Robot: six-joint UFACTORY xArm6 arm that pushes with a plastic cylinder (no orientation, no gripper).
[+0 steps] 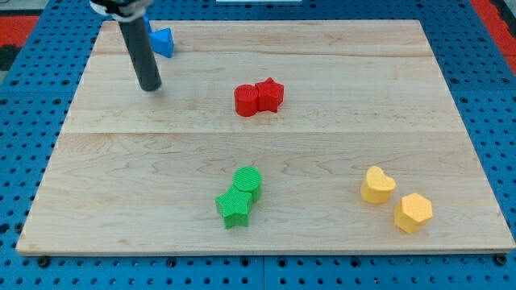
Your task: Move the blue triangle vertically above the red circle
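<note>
Blue triangle (pixel 164 41): at the view's top left of the wooden worktop (pixel 339 153), partly hidden behind the rod.
Red circle (pixel 246 101): well to the right and lower, touching the red star (pixel 270 94).
My tip (pixel 150 86): just below the triangle, apart from it; there is no gripper to open or close, only the rod.
Handling: looks light, rigid and smooth; likely to slide easily and to twist if pushed off-centre.
Contact: a flat left face, pushing rightward.
</note>
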